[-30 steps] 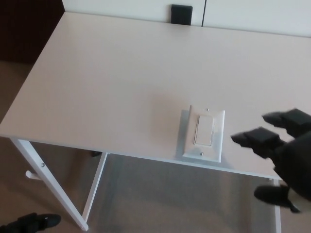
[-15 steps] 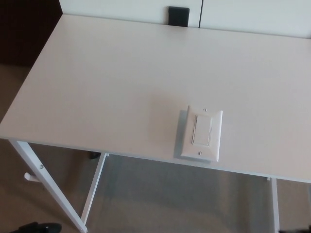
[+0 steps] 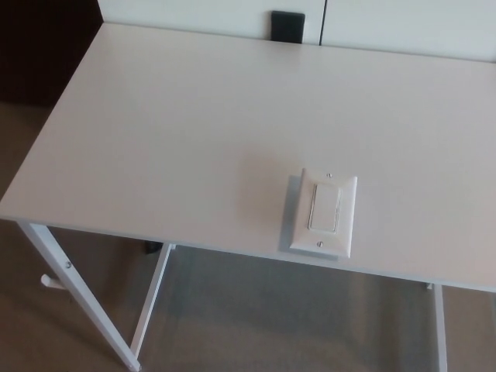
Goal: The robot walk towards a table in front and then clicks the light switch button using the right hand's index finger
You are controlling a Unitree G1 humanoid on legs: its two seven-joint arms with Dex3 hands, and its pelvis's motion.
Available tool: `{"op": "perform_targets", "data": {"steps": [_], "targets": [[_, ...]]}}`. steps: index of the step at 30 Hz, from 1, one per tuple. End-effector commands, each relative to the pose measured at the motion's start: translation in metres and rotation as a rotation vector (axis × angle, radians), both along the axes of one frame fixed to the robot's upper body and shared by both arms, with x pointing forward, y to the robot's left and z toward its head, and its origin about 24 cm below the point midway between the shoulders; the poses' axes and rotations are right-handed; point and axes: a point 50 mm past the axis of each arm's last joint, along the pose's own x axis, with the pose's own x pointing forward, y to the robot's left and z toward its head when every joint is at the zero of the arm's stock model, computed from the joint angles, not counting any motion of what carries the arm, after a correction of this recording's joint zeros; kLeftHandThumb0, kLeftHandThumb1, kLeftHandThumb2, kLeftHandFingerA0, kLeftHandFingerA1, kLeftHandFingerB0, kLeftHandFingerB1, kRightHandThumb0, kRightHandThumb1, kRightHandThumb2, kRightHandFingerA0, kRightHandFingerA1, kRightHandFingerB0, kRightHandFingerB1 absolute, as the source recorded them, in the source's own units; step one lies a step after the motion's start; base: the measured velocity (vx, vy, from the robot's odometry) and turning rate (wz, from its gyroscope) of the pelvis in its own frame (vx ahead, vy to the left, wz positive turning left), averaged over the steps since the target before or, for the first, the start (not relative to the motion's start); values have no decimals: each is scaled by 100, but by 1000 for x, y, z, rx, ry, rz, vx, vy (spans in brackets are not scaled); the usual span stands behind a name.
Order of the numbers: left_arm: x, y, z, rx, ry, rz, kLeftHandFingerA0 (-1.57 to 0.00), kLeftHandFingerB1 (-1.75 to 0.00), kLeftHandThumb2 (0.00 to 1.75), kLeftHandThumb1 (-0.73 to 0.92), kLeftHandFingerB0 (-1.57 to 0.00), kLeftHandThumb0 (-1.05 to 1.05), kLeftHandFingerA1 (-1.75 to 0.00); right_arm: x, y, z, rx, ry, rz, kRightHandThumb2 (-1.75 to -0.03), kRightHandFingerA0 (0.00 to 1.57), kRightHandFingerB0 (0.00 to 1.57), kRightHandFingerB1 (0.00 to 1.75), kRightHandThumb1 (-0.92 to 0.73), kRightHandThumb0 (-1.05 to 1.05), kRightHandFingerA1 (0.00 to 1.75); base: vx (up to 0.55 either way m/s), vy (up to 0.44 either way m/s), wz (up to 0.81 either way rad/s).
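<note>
At the bench near edge: switch lies flat, close to the rim | our hands: neither in view, so we cannot tell their state | risk: reaching in blind, our finger lands on the plate, not the rocker

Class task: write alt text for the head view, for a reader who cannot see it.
A white light switch plate with a rocker button lies flat near the front edge of a bare white table, seen from above. No robot hand is in view. A small black object sits past the far edge.
</note>
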Motion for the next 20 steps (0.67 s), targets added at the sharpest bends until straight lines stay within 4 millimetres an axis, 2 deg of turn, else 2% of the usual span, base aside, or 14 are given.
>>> {"op": "perform_targets", "data": {"steps": [1, 3, 4, 5, 6, 7, 11, 12, 20], "targets": [[2, 2, 1, 38, -41, -17, -48, -37, 59, 63, -44, -36, -42, 5, -9, -4, 117, 26, -90, -72, 27, 22, 42, -55, -52, 50, 0, 0, 0], [1, 3, 1, 42, -50, -28, -47, -37, 59, 63, -44, -37, -42, 5, -8, -5, 121, 41, -79, -72, 26, 22, 42, -56, -52, 49, 0, 0, 0], [-4, 3, 0, 40, -44, -28, -42, -48, 81, 46, -34, -42, -55, 0, -7, -7, 123, 58, -70, -72, 26, 22, 41, -56, -51, 49, 0, 0, 0], [-6, 3, -1, 39, -41, -29, -42, -48, 81, 46, -34, -42, -55, -2, -7, -8, 125, 64, -67, -72, 26, 22, 41, -56, -51, 49, 0, 0, 0], [-5, 3, -1, 41, -38, -28, -42, -48, 81, 46, -34, -42, -55, -2, -7, -8, 127, 68, -58, -72, 26, 22, 42, -55, -52, 49, 0, 0, 0], [-3, 3, 0, 39, -40, -24, -47, -37, 59, 62, -44, -36, -41, -2, -6, -8, 124, 66, -52, -58, 29, 24, 34, -63, -45, 44, 0, 0, 0], [0, 3, 1, 48, -50, -25, -48, -37, 59, 62, -44, -37, -42, 0, -4, -8, 120, 66, -51, -59, 29, 24, 34, -63, -44, 44, 0, 0, 0], [0, 3, 1, 55, -50, -31, -48, -37, 60, 62, -44, -38, -41, 0, -4, -8, 120, 65, -52, -71, 24, 21, 41, -58, -49, 48, 0, 0, 0], [-2, 2, 1, 54, -50, -50, -48, -37, 58, 62, -44, -35, -41, -3, -6, -7, 133, 63, -65, -71, 24, 21, 41, -58, -48, 48, 0, 0, 0]]}}
